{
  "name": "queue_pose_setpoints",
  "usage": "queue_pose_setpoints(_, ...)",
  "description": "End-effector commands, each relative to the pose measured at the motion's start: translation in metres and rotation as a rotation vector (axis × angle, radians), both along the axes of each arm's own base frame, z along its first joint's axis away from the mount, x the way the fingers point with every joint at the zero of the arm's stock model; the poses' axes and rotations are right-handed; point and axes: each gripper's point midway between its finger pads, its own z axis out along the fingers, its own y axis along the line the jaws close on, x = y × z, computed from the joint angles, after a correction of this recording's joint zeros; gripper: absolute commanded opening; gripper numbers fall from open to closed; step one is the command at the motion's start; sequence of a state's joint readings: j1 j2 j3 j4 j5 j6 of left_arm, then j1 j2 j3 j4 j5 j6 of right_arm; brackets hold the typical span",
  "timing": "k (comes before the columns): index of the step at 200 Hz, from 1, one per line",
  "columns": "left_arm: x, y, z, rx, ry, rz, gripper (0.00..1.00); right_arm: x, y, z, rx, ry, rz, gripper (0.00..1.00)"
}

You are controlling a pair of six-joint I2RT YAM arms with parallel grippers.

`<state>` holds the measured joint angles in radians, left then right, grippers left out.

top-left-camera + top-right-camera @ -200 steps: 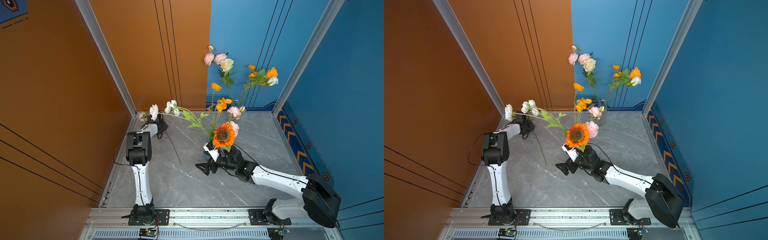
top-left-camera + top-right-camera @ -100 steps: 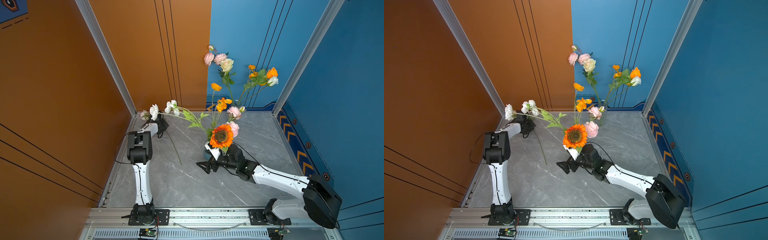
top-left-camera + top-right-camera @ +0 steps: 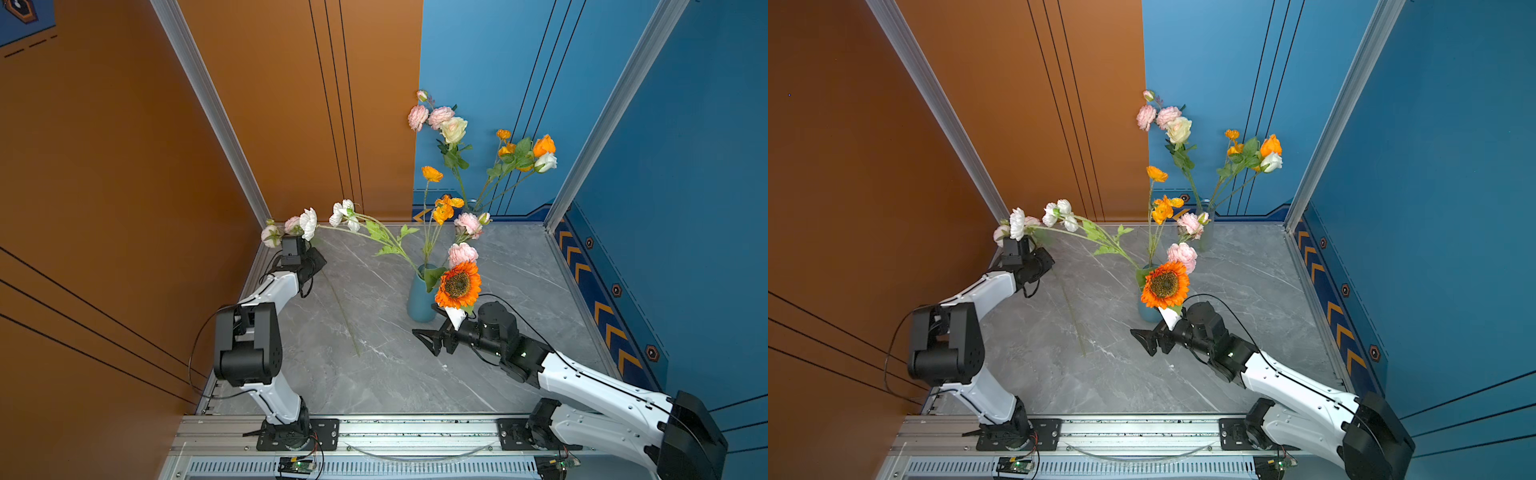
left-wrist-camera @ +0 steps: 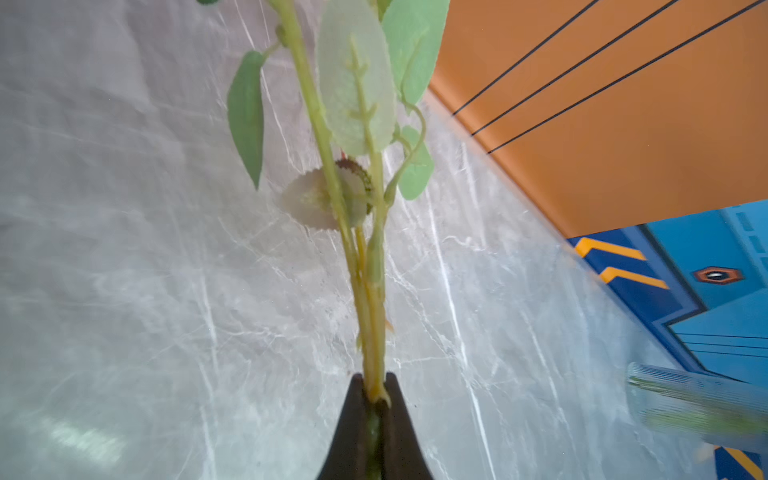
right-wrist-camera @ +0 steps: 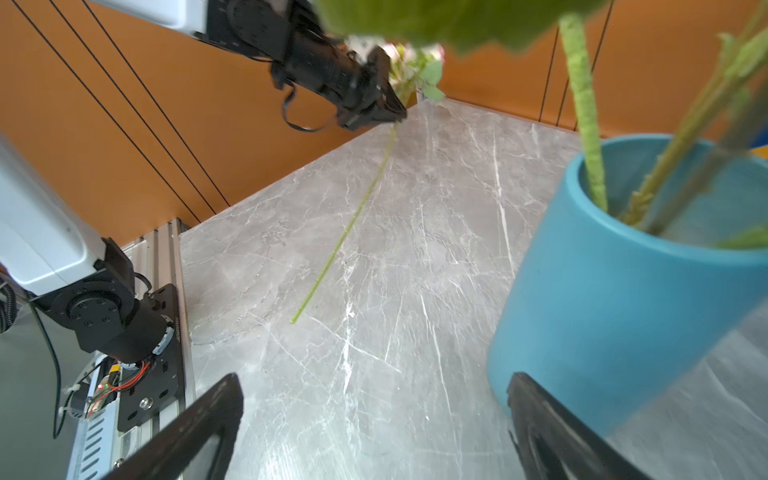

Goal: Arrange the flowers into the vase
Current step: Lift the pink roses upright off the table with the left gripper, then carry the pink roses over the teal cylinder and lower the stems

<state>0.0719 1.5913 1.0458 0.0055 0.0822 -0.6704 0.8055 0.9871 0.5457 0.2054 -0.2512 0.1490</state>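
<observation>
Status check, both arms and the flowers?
Left gripper shut on pink-white stem, far from blue vase. Right gripper open, empty, beside vase. White spray leaning from vase toward left arm may snag.

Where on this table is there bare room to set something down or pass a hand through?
Free: the front of the table, between the rail and the right tool; also the right side, between the blue vase and the chevron wall. Crowded: around the blue vase, and the left side, where the left tool holds a long stem.
</observation>
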Motion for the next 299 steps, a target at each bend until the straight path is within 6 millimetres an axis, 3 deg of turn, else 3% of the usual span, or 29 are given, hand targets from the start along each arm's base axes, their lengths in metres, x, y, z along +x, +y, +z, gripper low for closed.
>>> queue_pose_setpoints(1,-0.025,0.005,0.046,0.058,-0.141,0.011,0.0,-0.003,-0.022,-0.02,-0.066,0.044,-0.07,1.0)
queue_pose_setpoints(25,-0.066,0.005,0.099,0.136,-0.285,0.044,0.0,-0.006,-0.036,-0.019,-0.074,0.035,-0.108,1.0)
queue_pose_setpoints(48,-0.097,-0.008,0.145,0.197,-0.417,0.007,0.0,-0.008,-0.043,-0.021,-0.089,0.043,-0.121,1.0)
queue_pose_setpoints(111,-0.194,-0.086,0.272,0.425,-0.891,-0.235,0.0,-0.013,-0.066,-0.012,-0.079,0.001,-0.191,1.0)
queue_pose_setpoints(135,-0.235,-0.109,0.318,0.384,-1.163,-0.315,0.0,-0.016,-0.07,-0.01,-0.06,-0.013,-0.197,1.0)
queue_pose_setpoints(165,-0.265,-0.13,0.361,0.293,-1.331,-0.406,0.0,-0.018,-0.078,0.009,0.041,-0.091,-0.226,1.0)
queue_pose_setpoints(208,-0.292,-0.156,0.406,0.294,-1.46,-0.51,0.0,-0.022,-0.074,0.018,0.037,-0.137,-0.18,1.0)
queue_pose_setpoints(252,-0.303,-0.132,0.422,0.426,-1.472,-0.397,0.0,-0.019,-0.071,0.02,0.029,-0.141,-0.172,1.0)
queue_pose_setpoints(273,-0.313,-0.127,0.44,0.346,-1.493,-0.408,0.0,-0.016,-0.069,0.021,0.032,-0.144,-0.173,1.0)
queue_pose_setpoints(299,-0.318,-0.145,0.454,0.18,-1.513,-0.519,0.0,-0.013,-0.064,0.022,0.032,-0.139,-0.156,1.0)
